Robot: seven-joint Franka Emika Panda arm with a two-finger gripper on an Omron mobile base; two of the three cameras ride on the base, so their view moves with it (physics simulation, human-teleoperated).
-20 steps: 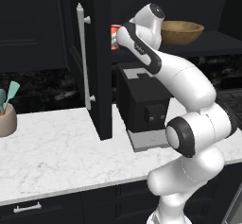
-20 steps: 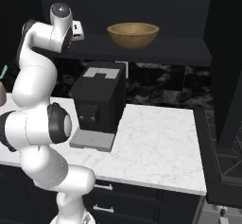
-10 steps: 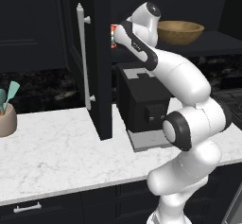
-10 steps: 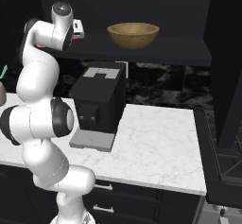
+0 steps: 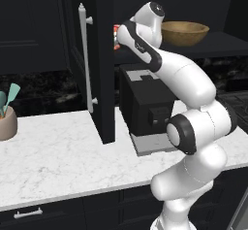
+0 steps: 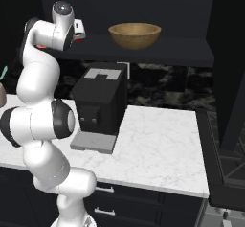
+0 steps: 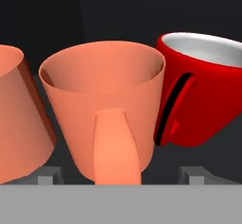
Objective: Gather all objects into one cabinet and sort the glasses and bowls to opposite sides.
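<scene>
Coral-orange mug (image 7: 105,109) sits at the center of the hand view, upright, its handle turned toward the camera and standing between the 2 fingertips (image 7: 49,175) of the gripper (image 7: 120,176). The fingertips stand wide, 1 on each side of the mug's base, and neither touches it, so the gripper is released and grips nothing. At the right of the hand view, a glossy red mug (image 7: 203,90) with a white inside stands beside the coral-orange mug, its handle facing the camera too. At the left, an orange cup (image 7: 19,119) stands just beside the coral-orange mug; whether they touch cannot be told. All 3 rest on the dark shelf (image 6: 158,44) of the black cabinet (image 5: 104,59). In the left base view, the arm reaches up to the shelf's left end, just behind the open door with the long silver bar handle (image 5: 85,59), and a bit of red (image 5: 116,30) shows there beside the wrist. The wooden bowl (image 6: 134,35) stands upright on the same shelf, well apart from the mugs toward the right end. Below the shelf, a black coffee machine (image 6: 100,104) stands on the white marble counter (image 6: 158,144). At the far left of the counter, a beige pot (image 5: 7,122) holds teal spatulas.
</scene>
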